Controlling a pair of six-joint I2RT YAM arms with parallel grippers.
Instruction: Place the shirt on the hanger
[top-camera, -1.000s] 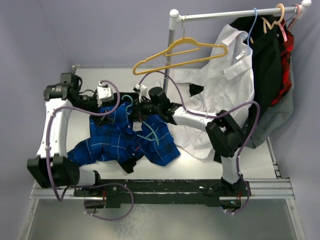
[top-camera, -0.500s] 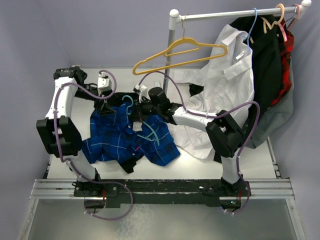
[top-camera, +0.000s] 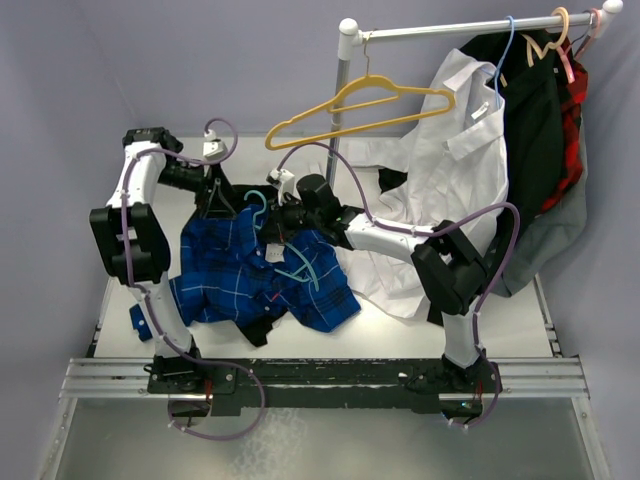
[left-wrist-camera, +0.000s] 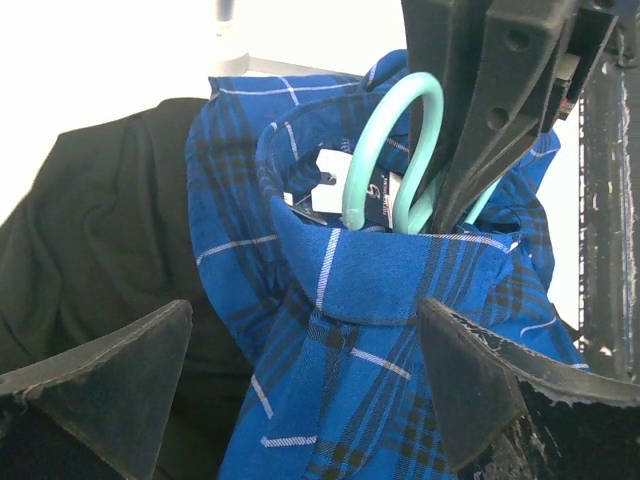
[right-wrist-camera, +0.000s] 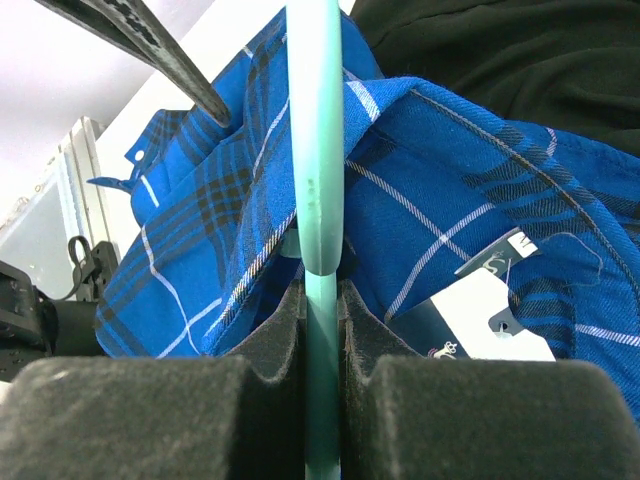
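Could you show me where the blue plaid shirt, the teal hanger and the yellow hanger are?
Blue plaid shirt (top-camera: 230, 270): top view, on its spread body.
Teal hanger (right-wrist-camera: 316, 180): right wrist view, on its straight bar.
Yellow hanger (top-camera: 366, 84): top view, where hook meets arms.

A: Plain lavender-grey walls (top-camera: 200, 60) across the top and down both sides, soft even light.
B: White table (top-camera: 400, 335) in the middle, bright.
A: Upper right, a white garment rack (top-camera: 341, 90), its pole rising at the table's far edge.
B: Along the bottom, an aluminium rail (top-camera: 330, 372), with a dull grey surface (top-camera: 330, 440) beneath.
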